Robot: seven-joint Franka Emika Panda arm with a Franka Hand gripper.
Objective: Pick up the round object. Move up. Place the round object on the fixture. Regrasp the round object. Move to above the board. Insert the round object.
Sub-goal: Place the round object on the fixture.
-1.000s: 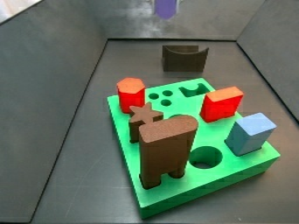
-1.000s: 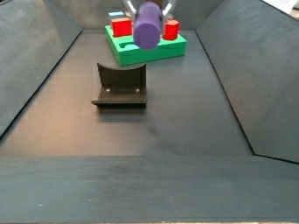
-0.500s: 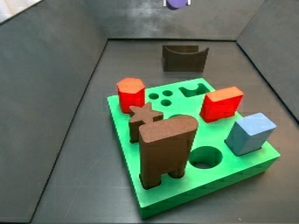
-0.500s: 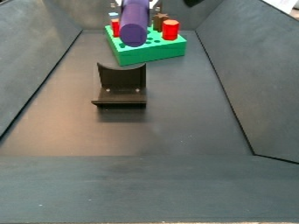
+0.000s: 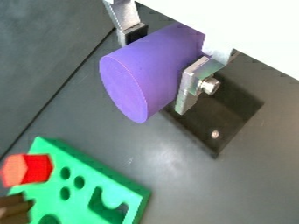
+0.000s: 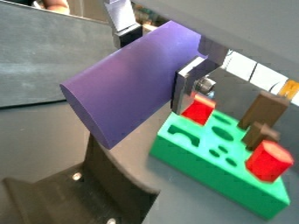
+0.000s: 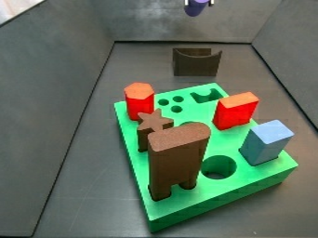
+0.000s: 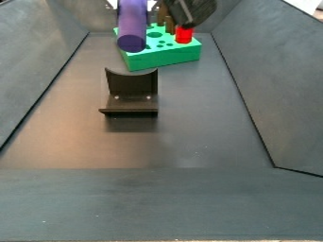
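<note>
A: Status, largest item first. The board [image 7: 205,153] sits on the dark floor [image 8: 151,180], toward the end away from the fixture [image 8: 128,95]. In a side view it carries a tall brown arch-topped block [image 7: 177,160], a red cube-like block [image 7: 235,110], a red hexagonal peg [image 7: 139,97] and a blue block [image 7: 267,140]. The round hole [image 7: 218,168] near one corner of the board is open.

B: And the round object?

A: The round object [image 5: 149,70] is off the floor, pinched between the silver fingers [image 5: 194,79] of the gripper [image 5: 162,54], which press on its curved sides. In a side view it hangs high above the floor, over the fixture's end, only its lower tip in frame [image 7: 196,5]. In another side view it shows tilted, flat end down [image 8: 130,26].

B: Progress?

A: My reading: pick-up is done and the move up looks done or nearly so (the peg is well clear of everything). The fixture's notch is empty, so placing there is not yet done. Regrasp, move above the board and insertion all remain.

B: Any writing or labels?

A: None legible in any view. No brand marks on board, blocks or fixture; a screw head on a finger plate is all that shows.
</note>
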